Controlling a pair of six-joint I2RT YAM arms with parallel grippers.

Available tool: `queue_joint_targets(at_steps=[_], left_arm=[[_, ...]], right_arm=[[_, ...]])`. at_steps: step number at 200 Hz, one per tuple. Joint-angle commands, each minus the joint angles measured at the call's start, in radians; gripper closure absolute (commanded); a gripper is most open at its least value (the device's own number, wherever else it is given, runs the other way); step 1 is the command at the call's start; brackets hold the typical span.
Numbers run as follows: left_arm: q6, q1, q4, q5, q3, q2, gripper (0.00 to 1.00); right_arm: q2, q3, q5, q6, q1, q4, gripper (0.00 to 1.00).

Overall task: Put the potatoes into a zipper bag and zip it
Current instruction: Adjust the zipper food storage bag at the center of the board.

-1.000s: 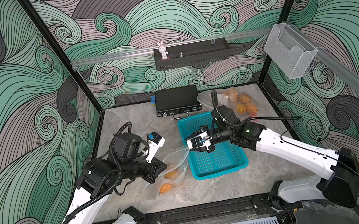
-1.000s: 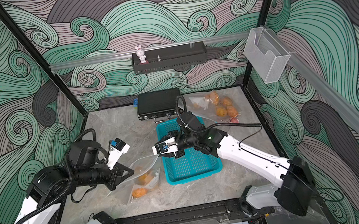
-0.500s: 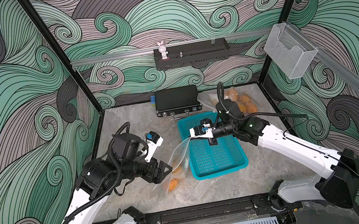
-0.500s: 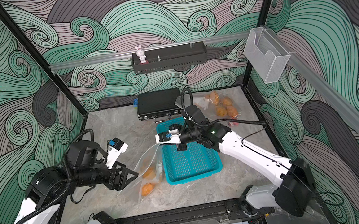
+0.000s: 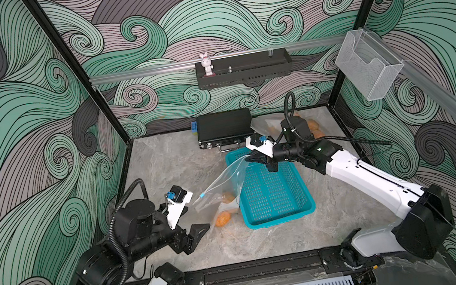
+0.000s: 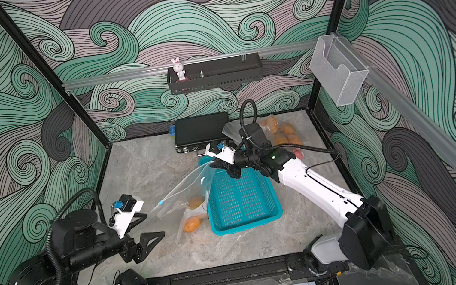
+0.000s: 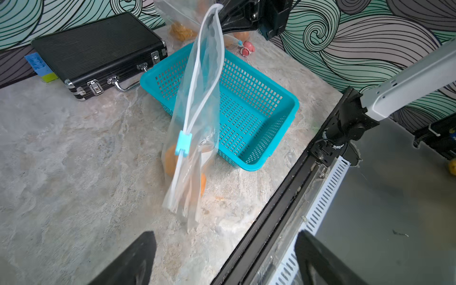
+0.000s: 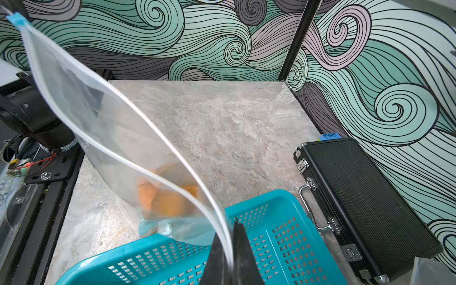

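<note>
Grey marble tabletop [image 5: 160, 161], and on it at least two orange potatoes [image 5: 222, 218] sitting low inside the clear zipper bag [image 5: 224, 182], just beside an empty teal basket [image 5: 281, 219]. Loading apparently done; zipping not. Blue slider [image 7: 183, 145] parked at one end, tracks parted beyond it. Opposite corner pinched tight by the right gripper [image 5: 251, 158]. Left gripper [image 6: 147, 226] spread wide near the slider, grasping nothing. Left to do: draw slider across.

My left claw [image 6: 147, 227] and right claw [image 8: 230, 257] are black. The bag [image 7: 206, 81] is clear, with a white zip strip and a light-blue slider [image 7: 183, 144]; the potatoes [image 7: 169, 160] in it are orange. The basket [image 5: 274, 198] is teal, gridded with holes. Behind the basket, the case [image 5: 224, 126] is ribbed black. Bench [image 5: 167, 166]: mottled grey marble. Walls [image 5: 26, 121]: green, grey, mauve swirls.
</note>
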Motion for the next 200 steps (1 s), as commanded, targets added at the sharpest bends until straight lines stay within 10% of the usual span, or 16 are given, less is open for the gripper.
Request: queue_joint_targets(at_steps=[1,61,113,149,168,200], left_arm=[[0.02,0.001,0.097,-0.101,-0.008,0.011,0.32],[0.008,0.001,0.122,-0.1,0.001,0.071,0.49],[-0.011,0.0,0.15,-0.111,-0.012,0.063,1.0],[-0.005,0.001,0.129,-0.107,-0.001,0.069,1.0],[0.019,0.001,0.114,-0.098,0.026,0.067,1.0],[0.034,0.001,0.053,-0.107,0.094,0.129,1.0]], right_arm=[[-0.006,0.019,-0.025,0.024,-0.002,0.009,1.0],[-0.006,0.021,-0.043,0.019,0.0,-0.007,1.0],[-0.005,0.022,-0.033,-0.003,-0.002,-0.027,1.0],[-0.006,0.021,-0.02,-0.008,-0.002,-0.034,1.0],[-0.017,0.021,-0.038,-0.025,-0.001,-0.031,0.51],[-0.148,0.036,-0.269,0.064,-0.009,0.097,0.18]])
